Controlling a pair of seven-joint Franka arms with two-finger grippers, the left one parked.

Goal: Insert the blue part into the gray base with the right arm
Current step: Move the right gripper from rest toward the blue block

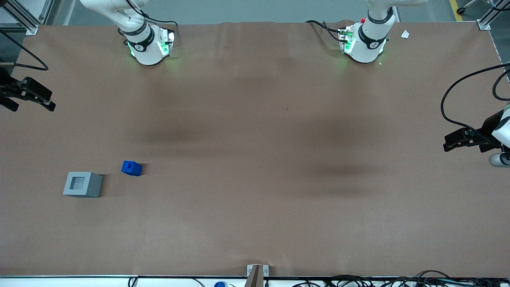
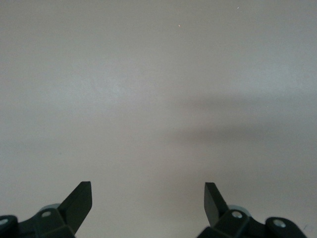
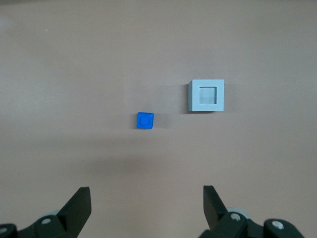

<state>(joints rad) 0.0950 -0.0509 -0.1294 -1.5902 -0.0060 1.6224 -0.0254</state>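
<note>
Wide-open gripper (image 3: 143,203) high above blue part (image 3: 144,120)

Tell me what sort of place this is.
Probably a robotics lab test bench: two arm bases bolted to a brown-covered table, aluminium framing at its corners, cables along the near edge. A blue part and gray base lie on it; the right arm's claw hangs open above them.

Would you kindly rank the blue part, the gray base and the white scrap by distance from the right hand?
1. Blue part: closest to the open hand, per the right wrist view.
2. Gray base: beside it, slightly farther.
3. White scrap: farthest, toward the parked arm's end.
</note>
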